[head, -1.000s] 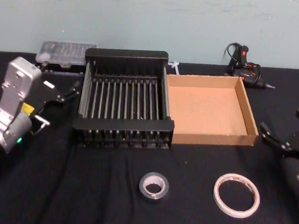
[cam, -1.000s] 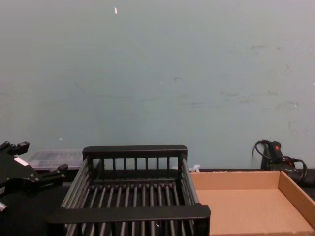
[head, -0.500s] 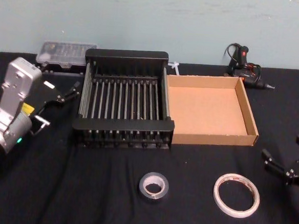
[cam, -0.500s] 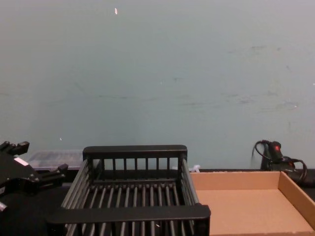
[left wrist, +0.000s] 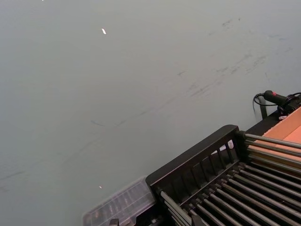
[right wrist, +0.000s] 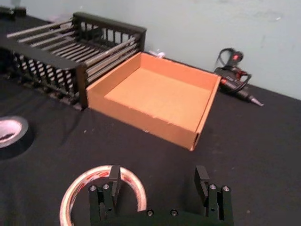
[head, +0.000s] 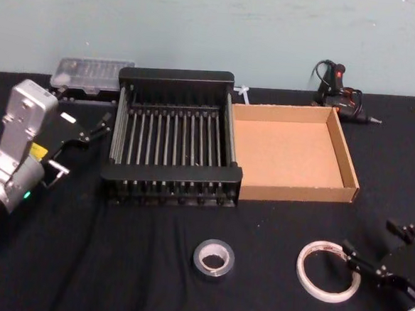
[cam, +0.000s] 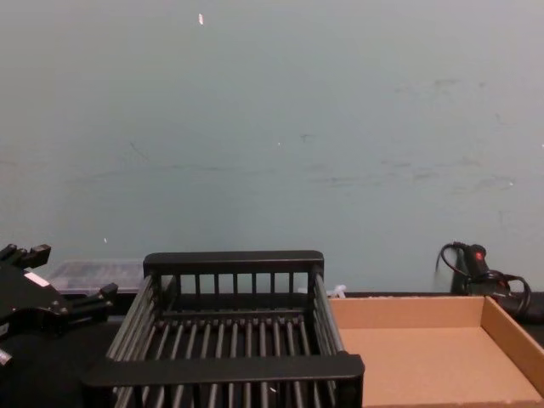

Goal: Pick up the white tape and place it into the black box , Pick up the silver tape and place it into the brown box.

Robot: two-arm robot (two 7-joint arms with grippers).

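Note:
The white tape (head: 303,272) lies flat on the black cloth at the front right, and the silver tape (head: 199,258) lies to its left. My right gripper (head: 367,236) is open just right of the white tape. In the right wrist view the right gripper (right wrist: 157,178) has one finger over the rim of the white tape (right wrist: 80,186); the silver tape (right wrist: 21,139) sits farther off. The black box (head: 170,173) and the brown box (head: 297,192) stand side by side behind the tapes. My left gripper (head: 87,143) is parked open left of the black box.
A clear plastic case (head: 92,73) lies left of the black box at the back left. A glue gun (head: 337,86) with its cord sits at the back right, behind the brown box. Black cloth covers the table.
My right gripper has moved forward and left, from beside the brown box down to the right edge of the white tape. The left arm has not moved.

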